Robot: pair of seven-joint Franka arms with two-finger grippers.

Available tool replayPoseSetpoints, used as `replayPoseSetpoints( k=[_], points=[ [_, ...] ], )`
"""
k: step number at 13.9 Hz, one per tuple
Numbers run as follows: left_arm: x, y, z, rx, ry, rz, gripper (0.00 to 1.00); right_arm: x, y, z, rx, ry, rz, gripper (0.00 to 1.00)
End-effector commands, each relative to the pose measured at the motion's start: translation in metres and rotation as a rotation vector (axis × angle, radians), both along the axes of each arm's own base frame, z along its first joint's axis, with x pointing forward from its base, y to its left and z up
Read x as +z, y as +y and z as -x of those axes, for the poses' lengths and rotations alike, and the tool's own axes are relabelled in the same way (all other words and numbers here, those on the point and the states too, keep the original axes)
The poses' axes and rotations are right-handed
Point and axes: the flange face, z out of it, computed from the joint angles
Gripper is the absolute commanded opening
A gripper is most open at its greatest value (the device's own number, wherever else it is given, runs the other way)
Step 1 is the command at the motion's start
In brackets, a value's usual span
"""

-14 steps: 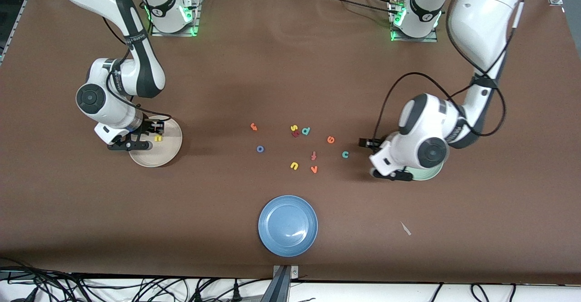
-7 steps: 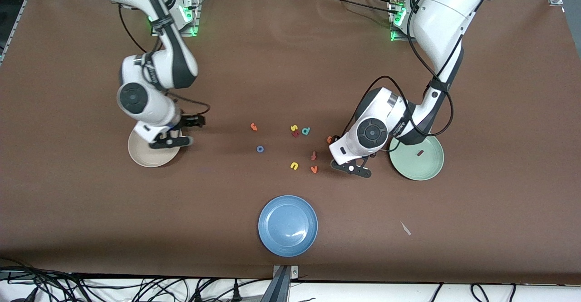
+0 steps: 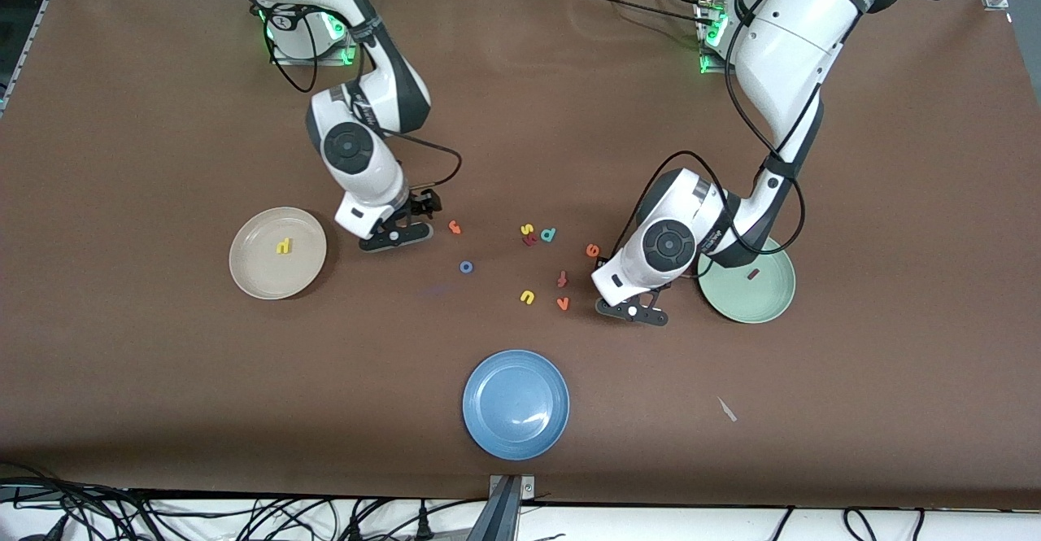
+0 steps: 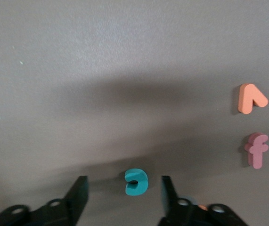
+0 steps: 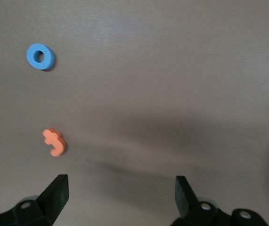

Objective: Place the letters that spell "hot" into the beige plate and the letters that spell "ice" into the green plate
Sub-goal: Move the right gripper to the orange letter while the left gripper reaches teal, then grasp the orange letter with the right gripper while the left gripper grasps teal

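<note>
Yellow h (image 3: pixel 282 246) now lies uncovered in the beige plate (image 3: pixel 244 281), mid-height in the front view toward the right arm's end. A second ago the right gripper (image 5: pixel 120 187) hung over that plate. It has since swung to mid-frame and sits low beside the orange t (image 3: pixel 455 227), its fingers wide apart with nothing between them. The blue o (image 3: pixel 466 266) lies a little nearer the camera.

At the left arm's end, the dark red i (image 3: pixel 753 274) rests in the green plate (image 3: pixel 732 309), which that arm hid a second ago. The left gripper (image 4: pixel 123 182) has moved off the plate and down onto the surface (image 3: pixel 520 118). Its fingers straddle the teal c (image 4: pixel 136 182), apart and not yet touching it. The orange e (image 3: pixel 593 250) lies close by.

Each word seems a third done; t and c look like the next picks.
</note>
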Motion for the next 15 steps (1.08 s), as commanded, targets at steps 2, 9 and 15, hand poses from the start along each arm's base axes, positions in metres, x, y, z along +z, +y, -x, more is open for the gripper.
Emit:
replayPoseSetpoints(
  k=[2, 9, 15],
  points=[
    [-0.003, -0.009, 0.007, 0.001, -0.009, -0.015, 0.36, -0.024, 0.033, 0.012, 0.012, -0.059, -0.011, 1.0],
    [-0.014, -0.016, 0.018, -0.023, 0.004, -0.033, 0.37, -0.045, 0.06, 0.021, 0.052, -0.092, -0.021, 1.0],
    [-0.015, -0.008, 0.014, -0.026, -0.005, -0.051, 0.4, -0.046, 0.065, 0.015, 0.065, -0.102, -0.025, 0.72]
  ],
)
